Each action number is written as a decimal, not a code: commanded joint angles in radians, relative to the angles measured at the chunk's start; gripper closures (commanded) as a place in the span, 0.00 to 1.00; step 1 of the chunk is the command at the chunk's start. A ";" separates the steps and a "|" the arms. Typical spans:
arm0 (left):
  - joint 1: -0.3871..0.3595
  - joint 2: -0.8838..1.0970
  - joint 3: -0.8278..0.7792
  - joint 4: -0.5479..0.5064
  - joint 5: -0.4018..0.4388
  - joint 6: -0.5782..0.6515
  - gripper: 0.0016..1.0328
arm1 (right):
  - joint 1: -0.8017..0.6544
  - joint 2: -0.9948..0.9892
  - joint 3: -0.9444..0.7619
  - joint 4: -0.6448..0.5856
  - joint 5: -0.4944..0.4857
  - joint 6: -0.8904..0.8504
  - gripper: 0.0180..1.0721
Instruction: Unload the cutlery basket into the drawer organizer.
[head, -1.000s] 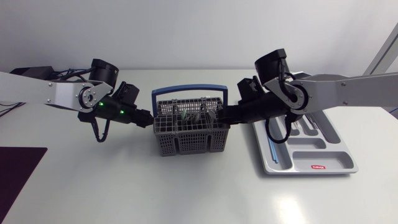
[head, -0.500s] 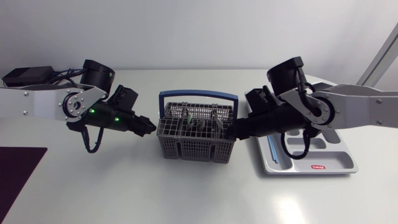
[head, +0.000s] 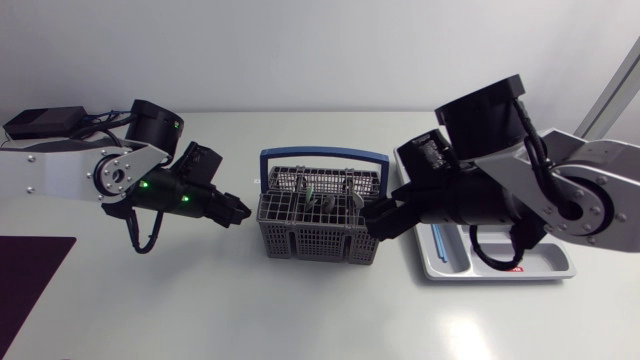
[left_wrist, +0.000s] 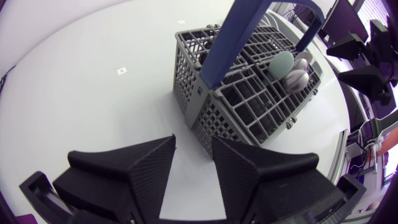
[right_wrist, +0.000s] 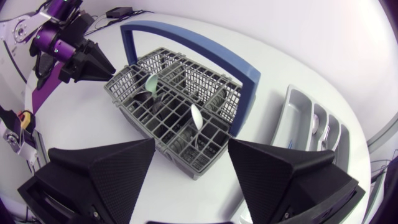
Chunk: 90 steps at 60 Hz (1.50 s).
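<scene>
Standing upright, bowls up, metal spoons (right_wrist: 151, 83) are seen in the blue-handled grey mesh basket (head: 318, 228); flanking it, left gripper (left_wrist: 193, 142) is held narrowly parted, right gripper (right_wrist: 191, 143) spread wide.

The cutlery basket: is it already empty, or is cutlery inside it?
Not empty. The cutlery basket holds cutlery: spoon bowls stick up from its compartments in both wrist views. The exact count is unclear.

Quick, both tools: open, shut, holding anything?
Left tool: open, holding nothing.
Right tool: open, holding nothing.
</scene>
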 joint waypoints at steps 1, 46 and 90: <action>-0.015 0.023 0.013 0.006 0.008 0.009 0.59 | 0.070 0.009 -0.023 0.019 0.065 -0.043 0.12; -0.062 -0.253 -0.102 0.047 0.004 0.043 0.59 | 0.115 0.188 0.015 0.163 0.283 -0.218 0.49; -0.070 -0.322 -0.129 0.049 0.001 0.063 0.58 | 0.113 0.213 -0.010 0.264 0.306 -0.266 0.85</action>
